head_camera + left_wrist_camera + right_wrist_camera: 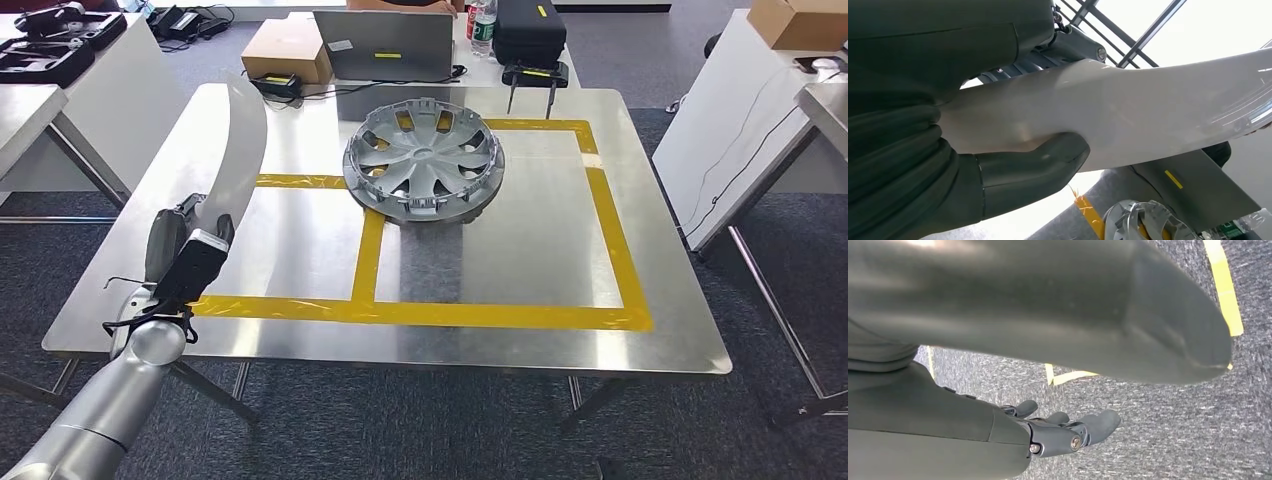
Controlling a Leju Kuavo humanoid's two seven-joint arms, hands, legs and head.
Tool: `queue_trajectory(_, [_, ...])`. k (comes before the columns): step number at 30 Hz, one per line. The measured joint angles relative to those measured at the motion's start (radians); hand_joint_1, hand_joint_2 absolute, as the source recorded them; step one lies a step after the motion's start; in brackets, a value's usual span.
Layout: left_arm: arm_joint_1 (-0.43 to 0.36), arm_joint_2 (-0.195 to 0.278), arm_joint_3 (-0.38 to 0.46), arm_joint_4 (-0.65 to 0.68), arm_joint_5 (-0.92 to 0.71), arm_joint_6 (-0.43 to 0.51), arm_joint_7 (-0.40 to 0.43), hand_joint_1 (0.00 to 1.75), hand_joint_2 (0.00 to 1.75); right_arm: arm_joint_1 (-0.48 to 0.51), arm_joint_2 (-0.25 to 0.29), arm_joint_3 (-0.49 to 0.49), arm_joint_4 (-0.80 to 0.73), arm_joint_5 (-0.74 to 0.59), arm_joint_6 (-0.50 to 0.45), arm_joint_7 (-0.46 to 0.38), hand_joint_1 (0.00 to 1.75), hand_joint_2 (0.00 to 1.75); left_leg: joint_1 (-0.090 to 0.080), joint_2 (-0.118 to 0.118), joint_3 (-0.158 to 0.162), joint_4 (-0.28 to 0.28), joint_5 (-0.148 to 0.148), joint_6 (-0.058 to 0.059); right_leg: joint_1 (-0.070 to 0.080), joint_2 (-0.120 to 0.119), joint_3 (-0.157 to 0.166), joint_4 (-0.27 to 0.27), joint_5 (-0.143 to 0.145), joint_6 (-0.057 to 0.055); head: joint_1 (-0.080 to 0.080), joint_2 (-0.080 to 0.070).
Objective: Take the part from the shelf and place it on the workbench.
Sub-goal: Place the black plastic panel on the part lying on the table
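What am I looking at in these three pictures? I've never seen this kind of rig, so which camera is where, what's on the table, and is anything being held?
This is a humanoid robot with two silver arms, each ending in a many-fingered hand. The wide picture comes from a camera high on its body, looking down at a steel workbench marked with yellow tape. On the bench lies a silver wheel cover, resting across one tape line. Behind it stand a laptop, a cardboard box and a black case.

The other two pictures come from cameras at the wrists, so they look tilted. The left hand grips a long, curved white panel, the part being carried; up close, its thumb presses on the panel's surface. The right hand hangs above grey carpet, fingers apart, holding nothing.
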Motion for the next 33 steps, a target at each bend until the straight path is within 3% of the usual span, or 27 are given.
queue_trajectory(4, [0.0, 0.0, 0.0, 0.0, -0.001, 0.0, 0.001, 0.0, 1.75, 0.0, 0.0, 0.0, 0.0, 0.0, 0.0, 0.0, 0.0, 0.0, 0.0, 0.0, 0.0, 0.0, 0.001, -0.002, 0.0, 0.0, 0.001, 0.0, 0.001, -0.001, 0.0, 0.0])
queue_trajectory(5, [-0.001, 0.0, 0.0, 0.0, -0.002, 0.0, 0.002, 0.0, 1.75, 0.0, 0.0, 0.0, 0.0, 0.0, 0.0, 0.0, 0.0, 0.0, 0.0, 0.0, 0.001, 0.0, 0.001, -0.002, -0.001, 0.0, 0.001, 0.0, 0.001, -0.002, 0.0, 0.0])
queue_trajectory(9, [-0.011, -0.002, 0.0, 0.009, -0.016, -0.008, 0.018, 0.0, 0.0, 0.0, 0.0, 0.0, 0.0, 0.005, -0.001, 0.002, 0.0, 0.0, 0.0, 0.0, 0.002, 0.0, 0.001, -0.002, -0.002, 0.0, 0.002, 0.0, 0.002, -0.001, 0.0, 0.0])
queue_trajectory(33, [-0.028, -0.008, -0.001, 0.053, -0.024, -0.018, 0.002, 0.0, 0.0, 0.0, 0.005, 0.0, 0.0, -0.002, -0.011, 0.0, 0.0, 0.0, -0.001, 0.0, 0.003, 0.0, 0.001, -0.001, -0.004, 0.0, 0.004, -0.001, 0.002, 0.0, 0.0, 0.0])
